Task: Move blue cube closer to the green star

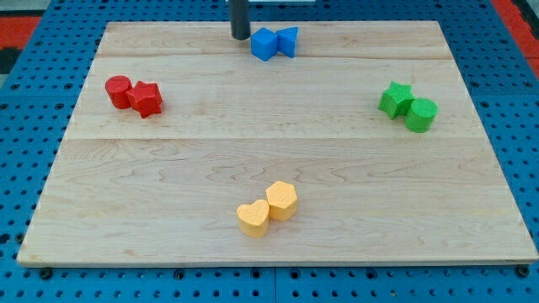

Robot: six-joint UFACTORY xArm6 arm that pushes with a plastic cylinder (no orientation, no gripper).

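The blue cube (264, 44) sits near the view's top centre of the wooden board, touching a blue triangular block (288, 39) on its right. My tip (241, 36) is just left of the blue cube, very close to it, at the board's top edge. The green star (394, 98) lies at the view's right, touching a green cylinder (421, 114) to its lower right. The star is far to the right of and below the blue cube.
A red cylinder (119, 91) and a red block (146, 99) touch at the view's left. A yellow heart (253, 218) and a yellow hexagon (282, 200) touch near the bottom centre. The wooden board (269, 151) lies on a blue pegboard.
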